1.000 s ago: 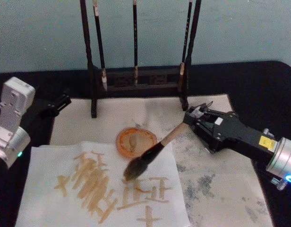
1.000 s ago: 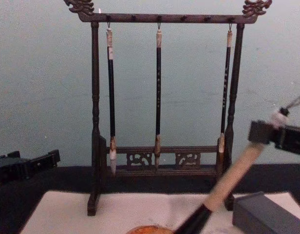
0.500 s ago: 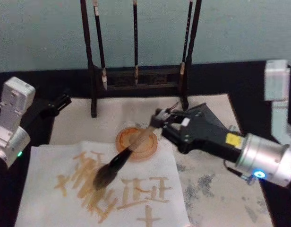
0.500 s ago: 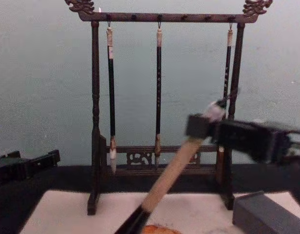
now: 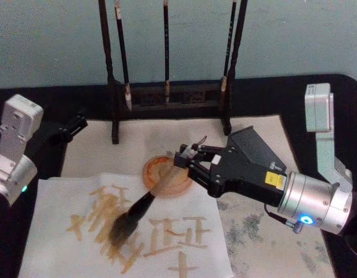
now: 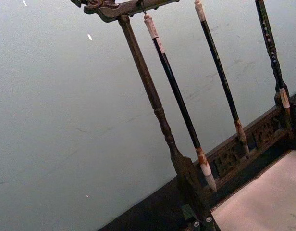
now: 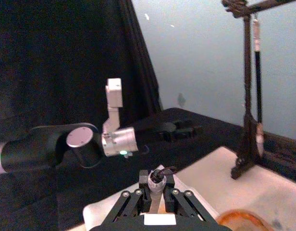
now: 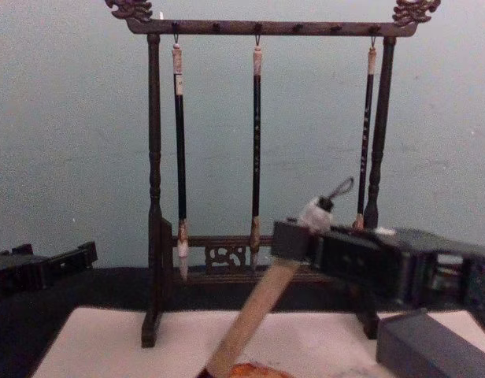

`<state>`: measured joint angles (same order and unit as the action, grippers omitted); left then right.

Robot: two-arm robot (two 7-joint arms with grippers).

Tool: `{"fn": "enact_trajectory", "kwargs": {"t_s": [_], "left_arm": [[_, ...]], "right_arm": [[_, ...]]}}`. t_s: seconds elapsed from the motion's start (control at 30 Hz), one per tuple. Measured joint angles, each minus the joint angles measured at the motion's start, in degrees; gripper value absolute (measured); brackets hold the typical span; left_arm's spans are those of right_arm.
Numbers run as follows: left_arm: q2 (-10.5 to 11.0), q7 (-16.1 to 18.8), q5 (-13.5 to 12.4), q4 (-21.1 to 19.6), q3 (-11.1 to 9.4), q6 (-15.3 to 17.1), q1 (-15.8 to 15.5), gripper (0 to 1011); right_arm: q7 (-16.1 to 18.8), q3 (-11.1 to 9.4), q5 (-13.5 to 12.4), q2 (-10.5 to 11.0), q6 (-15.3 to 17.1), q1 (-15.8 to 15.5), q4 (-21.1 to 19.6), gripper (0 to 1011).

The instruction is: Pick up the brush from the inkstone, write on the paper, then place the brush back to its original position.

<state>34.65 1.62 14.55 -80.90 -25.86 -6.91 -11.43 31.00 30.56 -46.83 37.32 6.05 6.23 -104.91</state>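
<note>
The brush (image 5: 146,200) slants with its bristles on the paper (image 5: 57,200) near the front left corner of the bench (image 5: 317,104), its handle crossing the orange inkstone (image 5: 150,172). The right gripper (image 5: 182,160) pinches the handle's top between its fingers. The left gripper (image 5: 71,126) sits by the left edge.

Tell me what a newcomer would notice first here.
The right gripper, at centre table, holds the brush slanted down, its bristles over tan strokes on the paper. Behind stands a dark wooden rack hung with three thin brushes. The left gripper sits parked at the left.
</note>
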Motion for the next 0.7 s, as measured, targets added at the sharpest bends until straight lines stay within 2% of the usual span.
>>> {"fn": "enact_trajectory", "kwargs": {"t_s": [0.3, 0.7], "left_arm": [[0.00, 0.00, 0.00, 0.00, 0.00, 0.00, 0.00, 1002], [0.00, 0.00, 0.00, 0.00, 0.00, 0.00, 0.00, 1002]], "right_arm": [[-1.59, -1.70, -0.80, 1.28, -0.77, -2.43, 0.54, 175], [-2.55, -6.18, -2.09, 4.14, -3.14, -7.08, -1.31, 175]]}}
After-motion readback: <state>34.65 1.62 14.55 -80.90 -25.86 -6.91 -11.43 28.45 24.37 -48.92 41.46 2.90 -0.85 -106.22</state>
